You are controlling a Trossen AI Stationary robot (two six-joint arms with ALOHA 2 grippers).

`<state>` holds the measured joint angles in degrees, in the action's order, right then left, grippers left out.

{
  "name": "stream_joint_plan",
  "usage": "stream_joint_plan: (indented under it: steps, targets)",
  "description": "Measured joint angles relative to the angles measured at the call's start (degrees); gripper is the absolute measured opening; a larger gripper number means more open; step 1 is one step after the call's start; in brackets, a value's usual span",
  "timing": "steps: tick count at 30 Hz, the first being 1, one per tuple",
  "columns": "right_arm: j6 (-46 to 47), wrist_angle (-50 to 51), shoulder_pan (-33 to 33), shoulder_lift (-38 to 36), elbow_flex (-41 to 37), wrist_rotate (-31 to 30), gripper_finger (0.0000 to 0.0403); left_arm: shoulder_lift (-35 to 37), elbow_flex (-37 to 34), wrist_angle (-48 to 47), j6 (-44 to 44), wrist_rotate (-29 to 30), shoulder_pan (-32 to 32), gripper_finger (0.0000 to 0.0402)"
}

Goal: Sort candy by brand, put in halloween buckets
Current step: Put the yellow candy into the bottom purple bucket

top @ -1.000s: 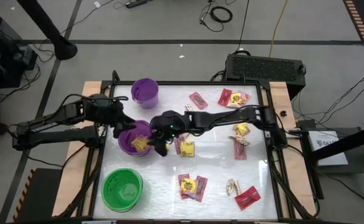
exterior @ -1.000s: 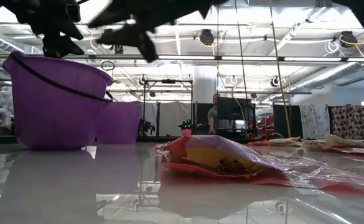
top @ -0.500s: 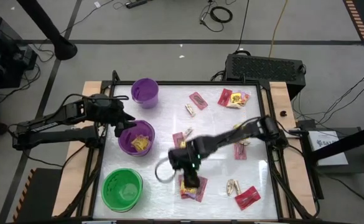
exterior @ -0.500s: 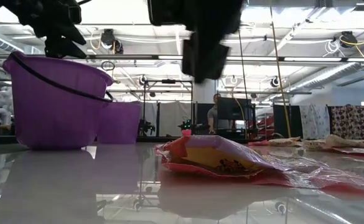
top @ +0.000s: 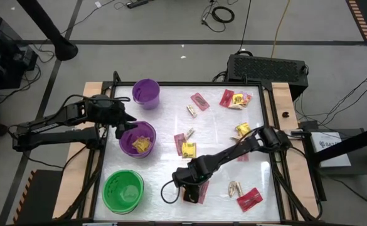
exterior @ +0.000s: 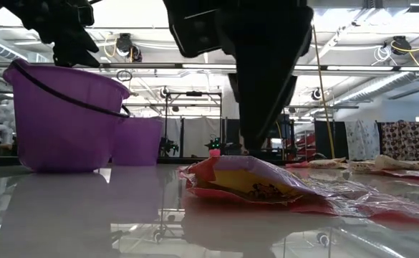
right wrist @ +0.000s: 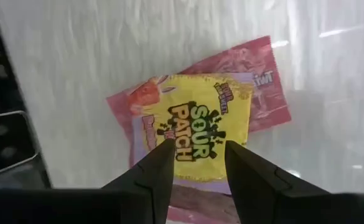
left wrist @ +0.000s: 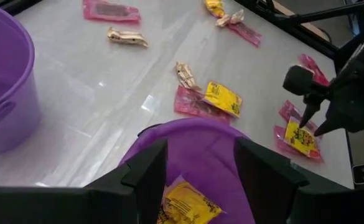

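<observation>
From above: white table (top: 221, 144) framed in pale wood, both dark arms reaching inward. Left gripper (top: 122, 125) hanging over the rim of the wide purple bucket (top: 137, 139), fingers spread, nothing held. Yellow packets (top: 140, 145) lying inside that bucket. Small purple bucket (top: 146, 92) at the far edge, green bucket (top: 123, 190) at the near left corner. Right gripper (top: 193, 187) down low over a yellow packet on pink wrappers (top: 201, 193) near the front middle, fingers parted, no hold visible. More candy scattered: pink wrapper (top: 199, 100), red and yellow pile (top: 234, 99), tan pieces (top: 235, 188), red packet (top: 249, 198), yellow and pink pair (top: 185, 146).

At table height: wide purple bucket (exterior: 64, 116) on the left with the small one (exterior: 137, 141) behind, a pink and yellow packet (exterior: 256, 183) lying flat up front, the right arm's dark bulk (exterior: 256, 64) descending just behind it.

Past the left wrist: two open fingers (left wrist: 147, 171) straddling the wide purple bucket's rim (left wrist: 194, 134), a yellow packet (left wrist: 188, 205) inside, loose candy (left wrist: 209, 101) beyond, the other gripper (left wrist: 315, 115) poised over a yellow packet (left wrist: 300, 137).

Past the right wrist: fingers (right wrist: 158, 168) apart, framing a yellow Sour Patch packet (right wrist: 206, 127) lying on a pink wrapper (right wrist: 259, 93); contact impossible to tell.
</observation>
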<state>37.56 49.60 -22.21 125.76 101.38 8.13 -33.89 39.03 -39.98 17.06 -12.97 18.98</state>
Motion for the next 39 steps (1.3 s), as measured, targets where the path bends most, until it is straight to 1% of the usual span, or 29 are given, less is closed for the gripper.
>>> stream_joint_plan:
  steps: [3,12,15,18,19,20,27,31,34,36,39]
  targets:
    - [1.55,2.05,-0.78,0.63,-0.01,-3.25,0.0135,-0.12,0.0,0.0,0.02,0.0,0.0,0.0191]
    - [1.42,3.6,-0.88,4.89,0.33,-3.37,0.013,-0.53,0.0,0.02,0.49,0.02,0.0,0.0191]
    - [1.59,3.73,-0.88,5.13,0.27,-3.79,0.0096,-0.5,0.0,0.02,0.72,0.02,0.0,0.0191]
    - [0.91,3.97,-0.31,4.74,0.19,-4.14,0.0032,-0.5,0.0,0.01,1.93,0.02,0.0,0.0191]
    - [0.42,4.2,-0.24,4.61,0.16,-4.62,0.0017,-0.5,0.0,0.02,1.94,0.01,0.0,0.0191]
    - [-0.03,4.3,-0.1,4.6,0.13,-5.1,0.0011,-0.54,0.0,0.02,1.98,0.02,0.0,0.0191]
    - [-2.03,5.87,1.68,1.29,-0.22,-10.0,0.0003,-0.61,0.0,0.02,1.97,0.16,0.0,0.0191]
    - [-4.41,8.73,2.75,-2.43,-0.07,-12.84,0.0001,-0.61,0.0,0.02,1.97,2.45,0.0,0.0191]
    - [-4.65,9.63,4.49,-4.6,-0.16,-14.29,0.0001,-0.61,0.0,0.02,1.76,3.07,0.0,0.0191]
    - [-5.57,7.29,5.76,-6.61,-0.2,-14.47,0.0001,-0.61,0.0,0.02,1.64,3.19,0.0,0.0191]
    - [-8.55,-0.81,7.6,-9.18,-0.07,-15.86,0.0,-0.61,0.0,0.02,0.23,3.33,0.0,0.0191]
